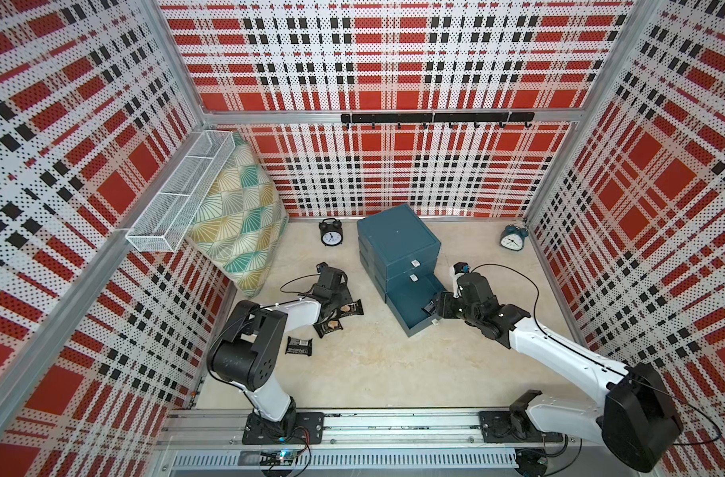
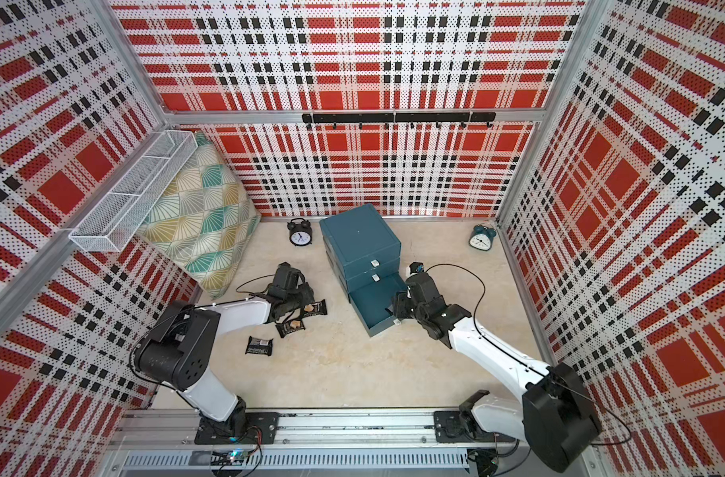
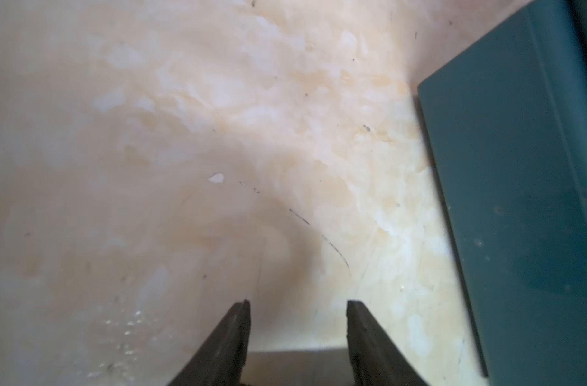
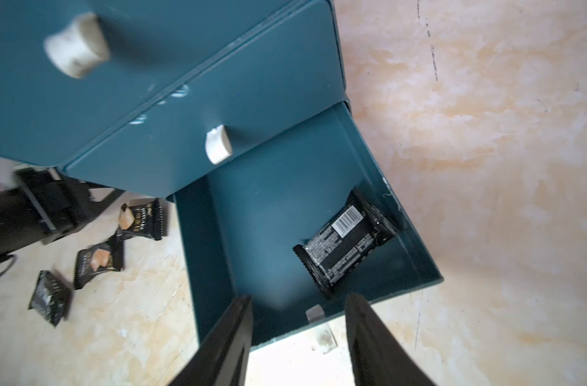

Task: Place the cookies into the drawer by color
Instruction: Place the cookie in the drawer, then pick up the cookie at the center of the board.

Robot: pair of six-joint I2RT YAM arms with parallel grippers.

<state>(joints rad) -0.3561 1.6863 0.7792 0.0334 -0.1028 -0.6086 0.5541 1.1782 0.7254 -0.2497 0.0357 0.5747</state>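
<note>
Three black cookies (image 1: 299, 346) lie on the bench (image 1: 373, 363) left of the drawer (image 1: 398, 243), by our left tool (image 3: 299, 302), half open, empty. One lies in the open bottom drawer under our right tool (image 4: 299, 300), likewise parted, empty. Light, slippery wrappers, we judge: pinch the flat middle.

Spotted four black cookie packets (image 4: 347, 247), three stacked drawers (image 1: 410, 252), two alarm clocks (image 1: 330, 233), one pillow (image 1: 237, 214), one wire basket (image 1: 179, 194).

Walled by perforated plaid panels (image 1: 394, 62) in red, white and black; floored with beige marbled tabletop (image 1: 373, 371). Carries a black hook rail (image 1: 435, 118) at the back, a white wire basket (image 1: 179, 190) at the side.
</note>
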